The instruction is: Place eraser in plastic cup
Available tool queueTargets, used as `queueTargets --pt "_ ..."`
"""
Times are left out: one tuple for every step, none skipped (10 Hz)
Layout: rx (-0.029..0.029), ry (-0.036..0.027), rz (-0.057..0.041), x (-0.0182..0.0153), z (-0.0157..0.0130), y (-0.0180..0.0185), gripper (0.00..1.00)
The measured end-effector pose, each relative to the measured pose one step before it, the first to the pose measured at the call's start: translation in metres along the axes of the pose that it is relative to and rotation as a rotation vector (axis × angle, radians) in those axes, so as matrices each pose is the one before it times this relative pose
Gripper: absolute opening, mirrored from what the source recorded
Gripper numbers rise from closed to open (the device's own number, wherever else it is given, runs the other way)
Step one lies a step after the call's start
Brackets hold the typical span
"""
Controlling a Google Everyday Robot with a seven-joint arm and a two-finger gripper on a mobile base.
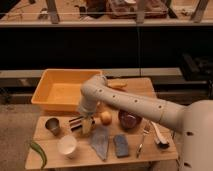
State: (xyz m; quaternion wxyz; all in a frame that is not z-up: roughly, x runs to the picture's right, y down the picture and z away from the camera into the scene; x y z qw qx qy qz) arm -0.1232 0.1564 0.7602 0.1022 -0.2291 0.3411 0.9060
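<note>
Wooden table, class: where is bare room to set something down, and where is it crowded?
Bare wood on the table shows right of the fork and between green pepper and white cup. Crowded around the end effector, near metal cup.
</note>
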Motion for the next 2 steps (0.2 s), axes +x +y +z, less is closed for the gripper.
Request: queueTargets --pt "-0.00911 -0.00297 0.00548 -0.00165 -0.00397 0.00059 0.8" --pt "-0.01231 0.00622 0.00072 -0.00222 -0.00498 -0.00039 0.8"
